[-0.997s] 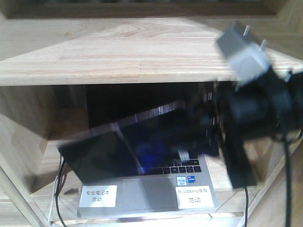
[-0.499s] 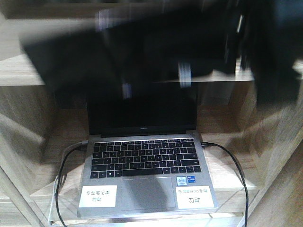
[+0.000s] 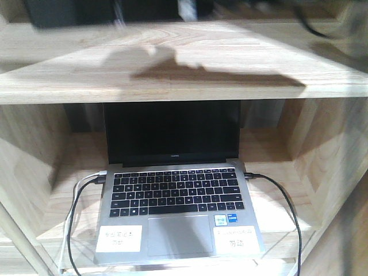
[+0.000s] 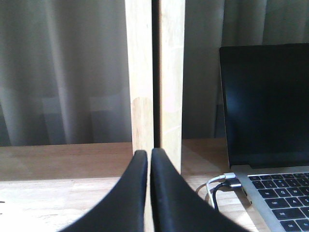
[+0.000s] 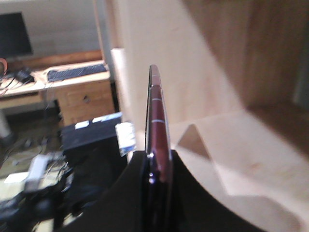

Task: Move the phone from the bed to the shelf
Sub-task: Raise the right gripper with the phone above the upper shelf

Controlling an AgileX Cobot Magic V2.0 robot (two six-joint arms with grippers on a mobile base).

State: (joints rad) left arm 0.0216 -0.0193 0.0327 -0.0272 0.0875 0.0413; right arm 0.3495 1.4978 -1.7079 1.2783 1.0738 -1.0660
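The left tool [image 4: 148, 154] hangs idle, its jaws pressed together on nothing, facing a wooden upright [image 4: 140, 72] beside the laptop [image 4: 265, 106]. Further right, the right tool [image 5: 157, 157] is clamped on the phone [image 5: 155, 111], which stands edge-on with its pinkish rim showing, near the pale shelf [image 5: 251, 145] but apart from it. The step in hand looks like the carry to the shelf. Next, I judge, the phone needs turning flat, lowering onto the board away from its edge, then releasing.

Front cam faces shelf [image 3: 86, 69]; wrist cams close in; left shares laptop [image 3: 172, 192].
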